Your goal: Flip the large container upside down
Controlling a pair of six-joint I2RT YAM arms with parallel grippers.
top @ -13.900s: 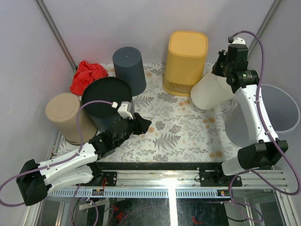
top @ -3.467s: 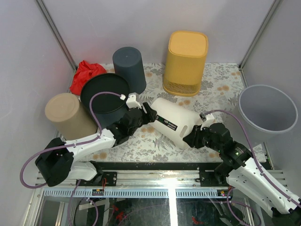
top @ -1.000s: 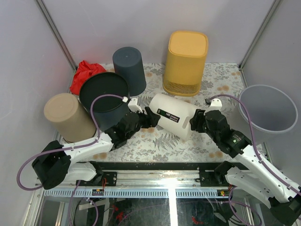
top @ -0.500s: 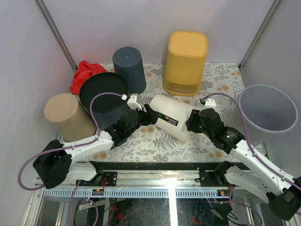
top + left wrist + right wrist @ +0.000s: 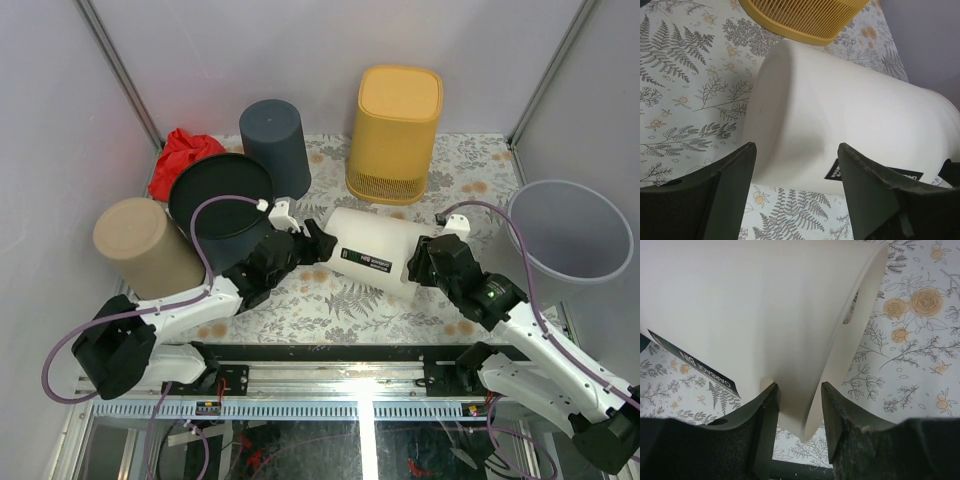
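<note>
The large white container (image 5: 372,252) lies on its side on the floral mat, closed end to the left, open end to the right. My right gripper (image 5: 416,268) is part open around the rim of its open end; in the right wrist view the thin rim wall (image 5: 805,405) runs between the two fingers (image 5: 800,390). My left gripper (image 5: 318,243) is open at the closed end. In the left wrist view the container (image 5: 850,125) fills the space ahead of the spread fingers (image 5: 795,150), which hold nothing.
A yellow basket (image 5: 398,130) stands upside down at the back. A dark grey bin (image 5: 275,145), a black bin (image 5: 222,200), a tan bin (image 5: 140,245) and a red cloth (image 5: 185,160) crowd the left. A translucent grey bin (image 5: 570,230) sits at the right edge.
My right gripper has shifted a little right with the rim, so the white container lies more level across the mat. My left gripper stays open by its closed end.
</note>
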